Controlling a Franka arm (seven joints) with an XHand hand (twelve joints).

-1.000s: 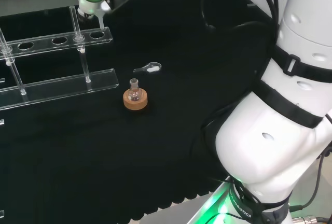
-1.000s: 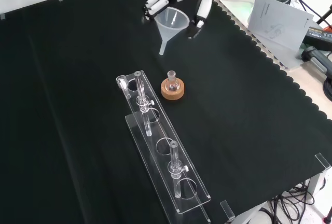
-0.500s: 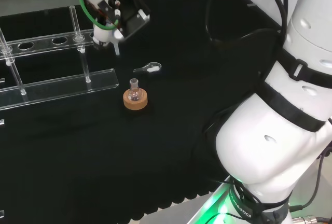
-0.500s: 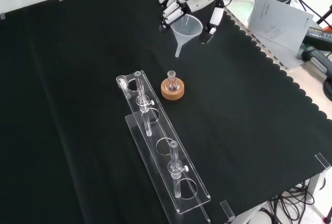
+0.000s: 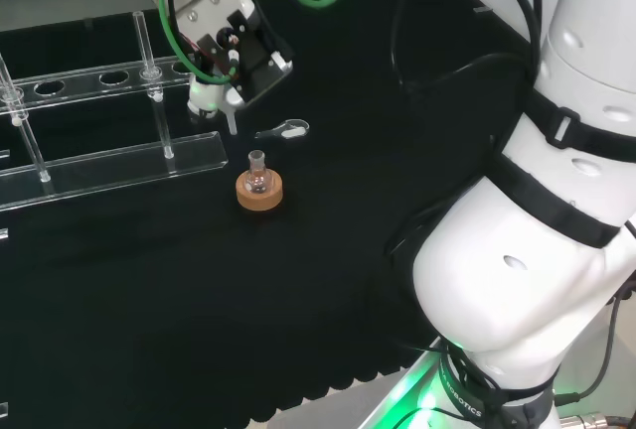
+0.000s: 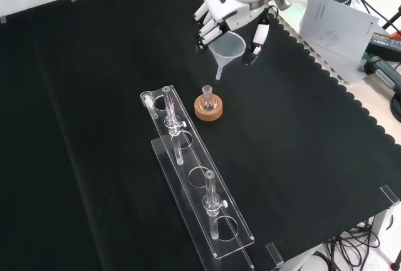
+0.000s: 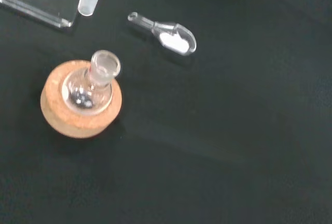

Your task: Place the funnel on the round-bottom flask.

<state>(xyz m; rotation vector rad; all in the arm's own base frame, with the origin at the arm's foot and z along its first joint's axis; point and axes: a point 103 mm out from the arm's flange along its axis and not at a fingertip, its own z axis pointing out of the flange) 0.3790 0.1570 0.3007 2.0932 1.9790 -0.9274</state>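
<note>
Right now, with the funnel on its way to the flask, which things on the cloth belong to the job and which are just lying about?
Part of the job:
- funnel, held in the hand
- flask
- cork ring under the flask

Lying about:
- clear rack with glass tubes
- small scoop holding white powder

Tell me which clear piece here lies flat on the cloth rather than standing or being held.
The small scoop, with white powder in its bowl. The flask stands upright in its cork ring; the funnel is held in the hand.
</note>
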